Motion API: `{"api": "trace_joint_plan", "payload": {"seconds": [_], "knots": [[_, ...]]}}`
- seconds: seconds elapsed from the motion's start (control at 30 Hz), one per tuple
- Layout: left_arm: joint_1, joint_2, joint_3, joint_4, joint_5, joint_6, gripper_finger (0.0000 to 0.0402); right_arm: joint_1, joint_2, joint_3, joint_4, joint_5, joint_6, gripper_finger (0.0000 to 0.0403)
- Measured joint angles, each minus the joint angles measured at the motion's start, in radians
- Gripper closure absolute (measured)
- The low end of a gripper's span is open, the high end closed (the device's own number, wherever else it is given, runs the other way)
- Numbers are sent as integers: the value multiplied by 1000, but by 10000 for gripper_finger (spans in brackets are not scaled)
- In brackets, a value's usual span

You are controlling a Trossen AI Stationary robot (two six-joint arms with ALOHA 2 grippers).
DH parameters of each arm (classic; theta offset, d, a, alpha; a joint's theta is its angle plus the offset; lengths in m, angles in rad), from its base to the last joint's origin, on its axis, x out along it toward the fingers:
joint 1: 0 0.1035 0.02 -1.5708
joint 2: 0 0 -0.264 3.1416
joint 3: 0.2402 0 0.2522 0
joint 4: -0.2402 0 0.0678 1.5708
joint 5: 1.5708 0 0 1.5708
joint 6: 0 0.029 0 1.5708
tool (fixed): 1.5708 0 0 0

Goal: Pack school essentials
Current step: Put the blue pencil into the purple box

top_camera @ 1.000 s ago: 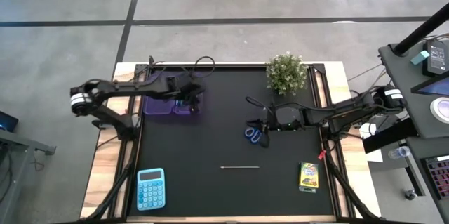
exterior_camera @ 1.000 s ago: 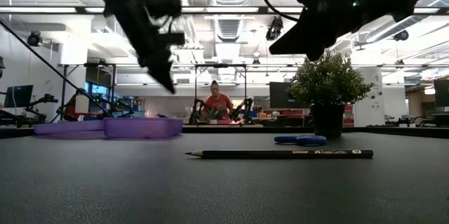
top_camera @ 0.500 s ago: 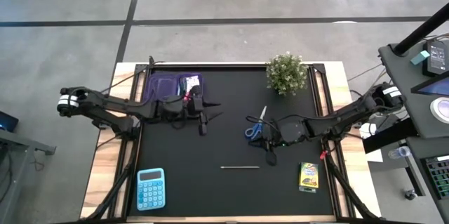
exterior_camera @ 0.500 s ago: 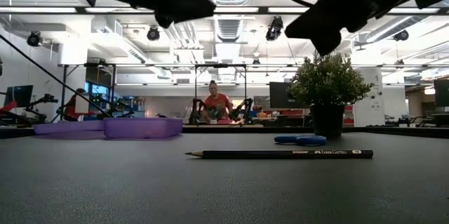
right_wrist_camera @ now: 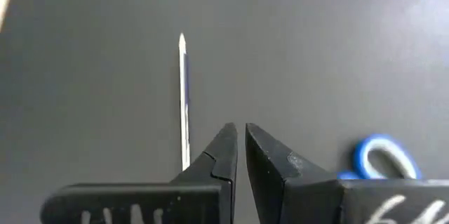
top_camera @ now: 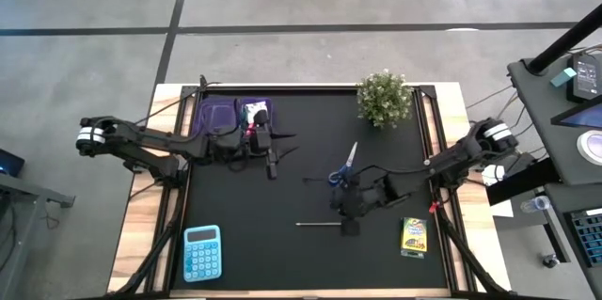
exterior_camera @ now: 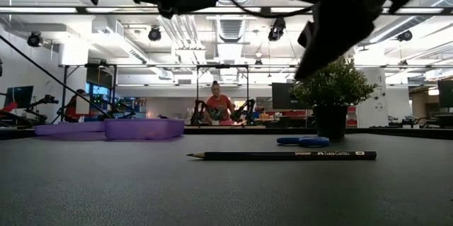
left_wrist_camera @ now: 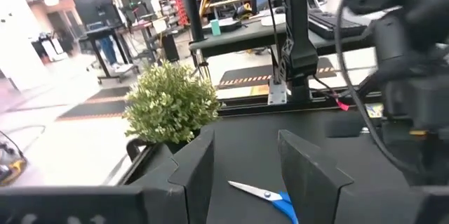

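A thin grey pencil (top_camera: 318, 225) (exterior_camera: 283, 155) (right_wrist_camera: 184, 97) lies flat near the table's middle. My right gripper (top_camera: 347, 219) (right_wrist_camera: 240, 147) hovers above its right end, shut and empty, well clear of the table in the low view. Blue-handled scissors (top_camera: 343, 165) (exterior_camera: 303, 141) (left_wrist_camera: 270, 197) lie flat just beyond it. The yellow-green crayon box (top_camera: 413, 236) lies near the right edge. My left gripper (top_camera: 273, 157) (left_wrist_camera: 245, 164) hangs open and empty just near of the purple case (top_camera: 221, 112) (exterior_camera: 141, 128), whose right compartment holds coloured stationery (top_camera: 255, 112).
A small potted plant (top_camera: 384, 98) (exterior_camera: 333, 91) stands at the far right of the black mat. A blue calculator (top_camera: 202, 251) lies at the near left corner. Bare mat (top_camera: 282, 262) stretches along the near edge between calculator and crayon box. A person sits in the room beyond.
My right gripper has moved from over the scissors toward the near edge and now hangs over the pencil's right end. My left gripper drew back from over the purple case toward the near edge, uncovering the case's far part, then held still. The objects on the table have not shifted.
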Motion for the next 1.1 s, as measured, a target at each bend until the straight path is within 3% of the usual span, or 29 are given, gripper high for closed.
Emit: {"api": "trace_joint_plan", "payload": {"seconds": [0.2,0.33,0.5,0.87,1.1], "knots": [[0,-11,1,-3,0,88,262,49,143,227,-398,-3,85,381],[0,-31,0,-5,0,115,262,71,216,331,-515,-4,127,381],[0,-71,-4,-6,0,109,262,76,269,414,-521,-44,135,364],[-17,-123,-55,-10,6,8,262,76,399,428,-378,-42,8,245],[-61,-125,-55,-8,12,0,262,75,440,419,-302,6,-32,237]]}}
